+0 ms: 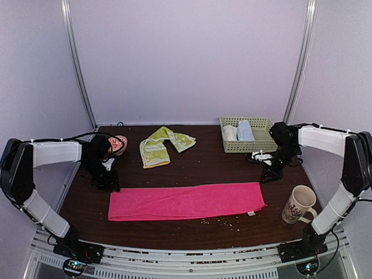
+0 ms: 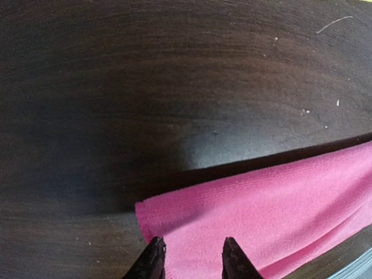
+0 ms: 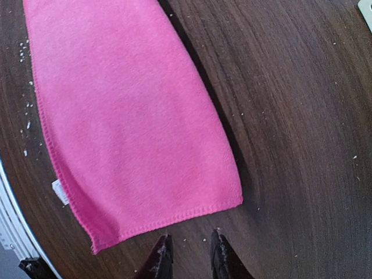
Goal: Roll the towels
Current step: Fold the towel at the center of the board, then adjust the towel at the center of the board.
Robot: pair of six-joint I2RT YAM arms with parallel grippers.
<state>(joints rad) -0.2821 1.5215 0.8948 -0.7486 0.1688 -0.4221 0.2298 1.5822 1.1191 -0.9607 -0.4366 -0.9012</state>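
Clutter first: one pale green basket [image 1: 251,146] sits at the upper right of the top view. It holds two cloths, one white cloth [image 1: 230,132] and one light-blue cloth [image 1: 245,130], side by side. One patterned mug [image 1: 297,204] stands at the lower right, just past the long towel's right end and close to the right arm. At the upper left there's a reddish-and-white thing [image 1: 119,143] partly hidden behind the left arm, and honestly I can't tell what it is. Crumbs [image 1: 218,221] are sprinkled on the dark bench [image 1: 221,168] along the lower edge of the long towel.

Towels, two of them. The pink towel [image 1: 186,201] lies flat and stretched across the lower middle of the frame with nothing on top of it. The yellow-green towel [image 1: 163,145] is bunched up in the upper middle, well apart from the pink one, between the reddish thing and the basket.

Tools, also two. The left tool [image 2: 192,258] is at the pink towel's left end, fingers apart over that corner and gripping nothing. I can't tell if the tips touch the fabric. The right tool [image 3: 189,251] sits just off the towel's right end, fingers a little apart over bare wood, empty.
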